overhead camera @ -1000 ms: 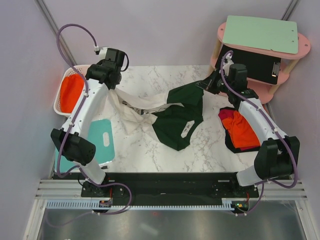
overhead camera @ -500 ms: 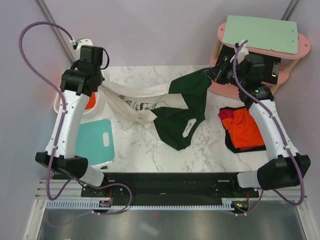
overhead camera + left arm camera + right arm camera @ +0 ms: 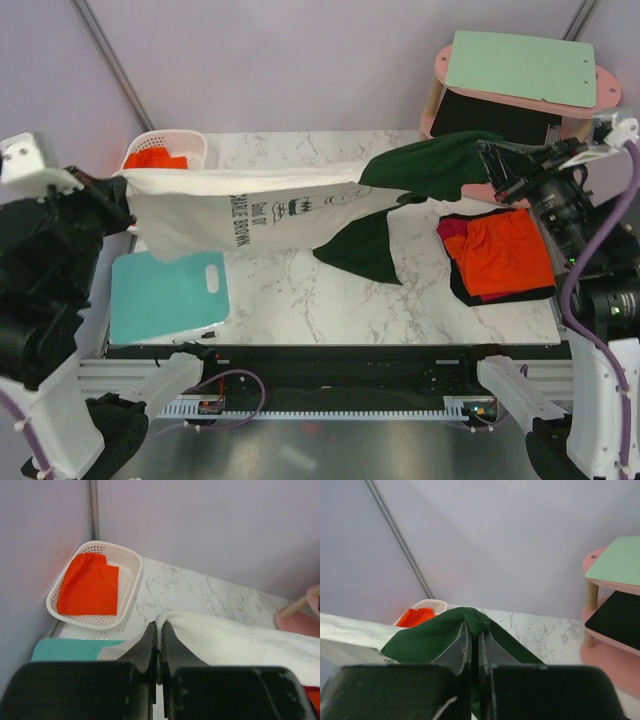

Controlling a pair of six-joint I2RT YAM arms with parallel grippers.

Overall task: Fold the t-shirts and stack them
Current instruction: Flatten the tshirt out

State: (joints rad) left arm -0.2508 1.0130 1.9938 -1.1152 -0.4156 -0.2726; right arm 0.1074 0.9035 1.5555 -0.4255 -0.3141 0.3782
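While left end effector (image 3: 159,626) pinches cream t-shirt (image 3: 230,205), right end effector (image 3: 475,630) pinches the t-shirt's green sleeve.

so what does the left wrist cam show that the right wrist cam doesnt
Only the left wrist view: the left gripper shut on the edge of the cream-white t-shirt, and the teal mat below it.
Only the right wrist view: the right gripper shut on the dark green sleeve of the t-shirt, plus the mint-green board and the black board on the shelf.
Both: the white basket with the orange cloth, the marble table and part of the pink shelf.
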